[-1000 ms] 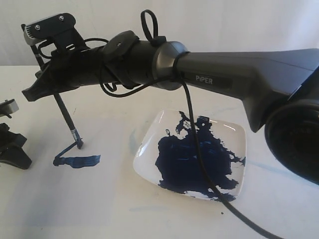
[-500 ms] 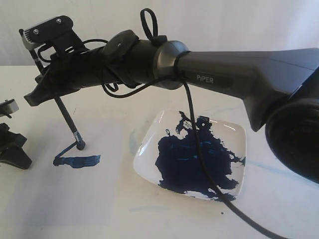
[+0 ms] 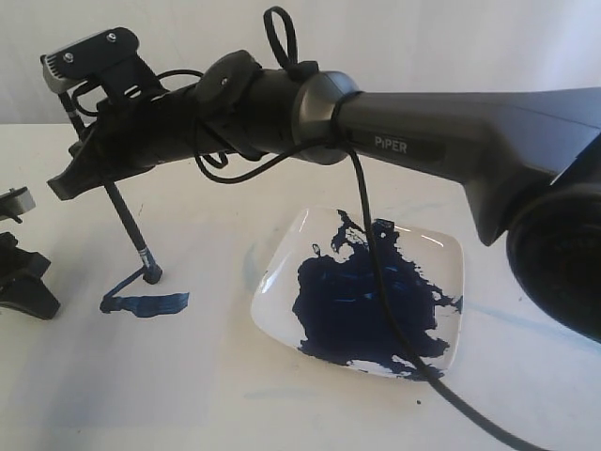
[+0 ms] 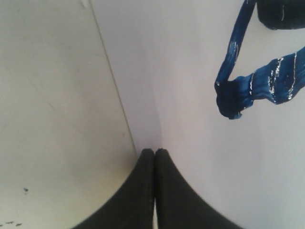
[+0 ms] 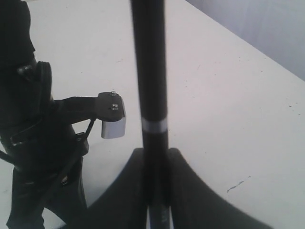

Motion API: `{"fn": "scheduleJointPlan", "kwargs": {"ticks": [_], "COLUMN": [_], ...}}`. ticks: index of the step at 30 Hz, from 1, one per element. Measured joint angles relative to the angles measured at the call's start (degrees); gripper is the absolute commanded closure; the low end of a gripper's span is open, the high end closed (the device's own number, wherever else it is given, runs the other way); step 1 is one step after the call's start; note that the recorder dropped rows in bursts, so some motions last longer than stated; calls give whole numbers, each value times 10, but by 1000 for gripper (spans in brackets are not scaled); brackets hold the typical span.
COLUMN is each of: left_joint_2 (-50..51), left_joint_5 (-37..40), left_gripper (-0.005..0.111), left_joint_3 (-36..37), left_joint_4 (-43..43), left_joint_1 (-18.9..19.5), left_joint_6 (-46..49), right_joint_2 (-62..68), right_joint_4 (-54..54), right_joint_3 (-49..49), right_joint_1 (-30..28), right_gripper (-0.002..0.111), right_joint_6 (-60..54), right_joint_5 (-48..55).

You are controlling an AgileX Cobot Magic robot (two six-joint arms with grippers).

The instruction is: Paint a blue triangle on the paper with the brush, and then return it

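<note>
- Cream tabletop (image 3: 113, 395), pale wall behind; all places given rel. to dish, exterior view.
- Counts: 1 white square dish (image 3: 293, 235) w/ 1 dark-blue paint pool (image 3: 362, 310); 1 paper (image 4: 190, 157); 1 brush (image 3: 127, 225); 2 grippers; 1 black cable (image 3: 368, 235) hanging in front of dish.
- Blue triangle (image 3: 146, 303): left of dish, well apart, on the paper. 2 sides painted, 1 broad band and 1 thin line, joined at the corner farthest from dish.
- Brush: left of dish, above the mark. Long axis steep, near upright; tip down and slightly toward dish, handle end up and away. Silver band just above tip. Tip meets the thin line's dish-side end.
- Right gripper (image 3: 70, 178): up-left of dish, fingers clamped on brush handle, seen close in right wrist view.
- Left gripper (image 4: 155, 152): far left of dish, past the mark; jaws pressed together, nothing between; tips by the paper's edge.
</note>
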Motion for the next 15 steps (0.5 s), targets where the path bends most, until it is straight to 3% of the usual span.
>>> {"fn": "scheduleJointPlan", "kwargs": {"ticks": [15], "left_joint_2": [0], "left_joint_5": [0], "left_gripper": [107], "left_joint_3": [0], "left_joint_4": [0], "left_joint_1": [0], "left_joint_6": [0], "right_joint_2": [-6], "right_joint_4": [-39], "right_joint_3": [0], "right_joint_1": [0], "right_gripper": [108], "right_joint_6": [30], "right_joint_5": [12]}}
